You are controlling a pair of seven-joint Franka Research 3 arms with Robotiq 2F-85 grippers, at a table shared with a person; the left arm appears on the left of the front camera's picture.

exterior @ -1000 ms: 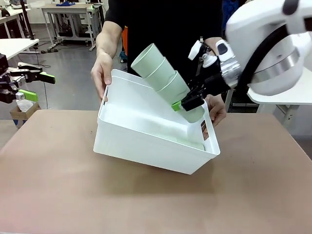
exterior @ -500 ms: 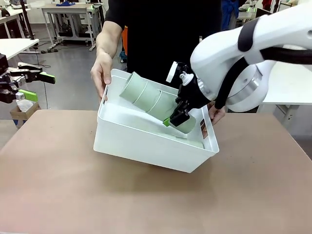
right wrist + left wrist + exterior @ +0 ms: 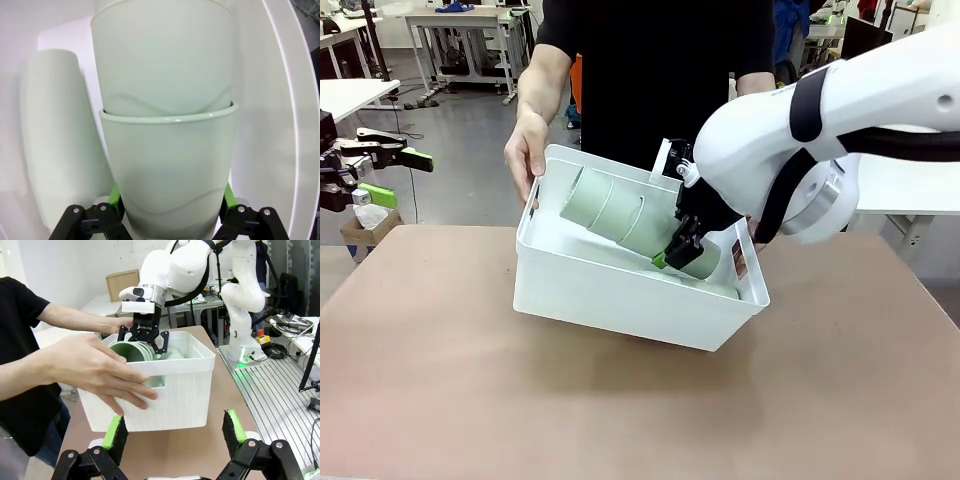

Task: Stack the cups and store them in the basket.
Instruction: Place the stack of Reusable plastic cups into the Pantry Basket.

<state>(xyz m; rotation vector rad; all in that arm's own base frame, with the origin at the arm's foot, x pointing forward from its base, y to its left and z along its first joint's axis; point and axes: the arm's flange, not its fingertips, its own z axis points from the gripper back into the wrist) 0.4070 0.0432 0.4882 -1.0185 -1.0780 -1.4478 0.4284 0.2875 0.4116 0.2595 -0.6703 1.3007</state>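
Note:
A stack of pale mint-green cups [image 3: 620, 208] lies slanted inside the white basket [image 3: 620, 300], open ends toward the basket's left end. My right gripper [image 3: 678, 250] is shut on the stack's lowest cup [image 3: 167, 165], its green pads on both sides. Another cup [image 3: 55, 150] lies beside the stack on the basket floor. In the left wrist view the right gripper [image 3: 143, 336] holds the cups [image 3: 131, 351] down inside the basket. My left gripper [image 3: 405, 178] hangs open off the table's left side; its green pads [image 3: 115, 432] have nothing between them.
A person at the far side holds the basket tilted toward me, one hand [image 3: 525, 150] on its left end and the other [image 3: 762, 232] behind its right end. The hand [image 3: 95, 367] covers the slot. Bare brown table [image 3: 440, 400] lies in front.
My right gripper has lowered the cup stack from above the rim down into the basket, laying it flatter. The left arm has stayed still.

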